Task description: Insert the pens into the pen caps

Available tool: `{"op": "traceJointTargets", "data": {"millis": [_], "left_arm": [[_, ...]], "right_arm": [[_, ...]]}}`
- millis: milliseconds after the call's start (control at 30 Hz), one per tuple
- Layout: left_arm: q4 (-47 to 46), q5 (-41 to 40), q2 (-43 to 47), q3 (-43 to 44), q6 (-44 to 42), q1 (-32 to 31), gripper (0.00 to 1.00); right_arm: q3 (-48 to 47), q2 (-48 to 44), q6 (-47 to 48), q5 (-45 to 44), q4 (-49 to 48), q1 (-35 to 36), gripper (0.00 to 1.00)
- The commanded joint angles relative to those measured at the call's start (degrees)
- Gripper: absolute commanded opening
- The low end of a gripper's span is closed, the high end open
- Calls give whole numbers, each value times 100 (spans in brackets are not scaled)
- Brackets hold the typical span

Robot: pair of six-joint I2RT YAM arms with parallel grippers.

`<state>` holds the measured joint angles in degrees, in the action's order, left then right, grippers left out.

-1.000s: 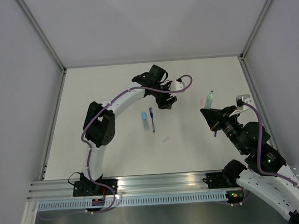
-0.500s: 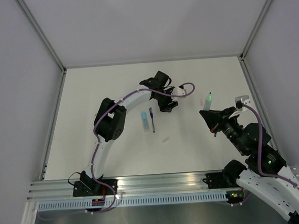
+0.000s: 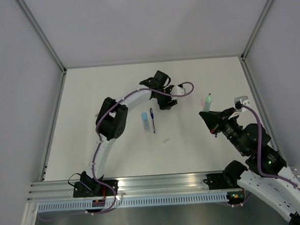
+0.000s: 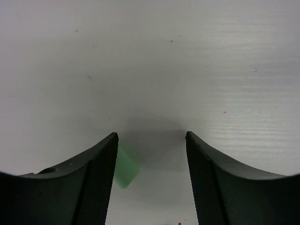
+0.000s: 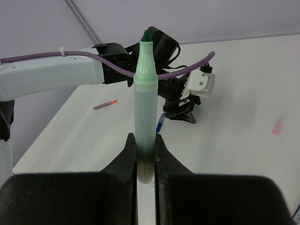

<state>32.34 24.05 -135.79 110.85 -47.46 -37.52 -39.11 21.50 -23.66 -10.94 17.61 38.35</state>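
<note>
My right gripper (image 5: 145, 140) is shut on the lower end of a pale green pen (image 5: 145, 93), held upright with its dark green tip up; from above the pen (image 3: 208, 100) sticks out past the right gripper (image 3: 209, 112). My left gripper (image 4: 151, 140) is open, low over the table. A green pen cap (image 4: 125, 166) lies between its fingers, close against the left finger (image 4: 96, 178). From above, the left gripper (image 3: 166, 103) hides that cap. A blue pen (image 3: 152, 120) and a light blue marker (image 3: 146, 123) lie side by side mid-table. A red pen (image 5: 104, 105) and a pink cap (image 5: 278, 125) lie further off.
A small pale piece (image 3: 166, 140) lies on the white table (image 3: 116, 150) nearer the bases. Grey walls with metal corner posts (image 3: 49, 47) enclose the table on three sides. The left arm's purple cable (image 3: 181, 87) loops out beside its wrist.
The left arm's elbow has swung to the right and its gripper has settled slightly nearer over the green cap. The right gripper with its pen has drifted a little to the left.
</note>
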Motion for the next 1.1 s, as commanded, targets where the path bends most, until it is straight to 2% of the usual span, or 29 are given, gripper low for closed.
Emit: {"op": "traceJointTargets", "data": {"millis": [0, 433, 667, 933, 1067], "left_arm": [[-228, -120, -123, 218, -246, 78, 64], [-562, -937, -299, 253, 342, 175, 65], [-466, -1113, -361, 463, 913, 175, 66], [-368, -1464, -291, 710, 2187, 192, 66], [-299, -2089, -369, 1087, 3652, 210, 66]], "right_arm": [[26, 4, 107, 118, -178, -20, 0], [27, -14, 116, 189, -179, -20, 0], [18, -110, 125, 180, -161, -12, 0], [9, -154, 116, 215, -152, -20, 0], [9, -216, 90, 224, -143, -20, 0]]}}
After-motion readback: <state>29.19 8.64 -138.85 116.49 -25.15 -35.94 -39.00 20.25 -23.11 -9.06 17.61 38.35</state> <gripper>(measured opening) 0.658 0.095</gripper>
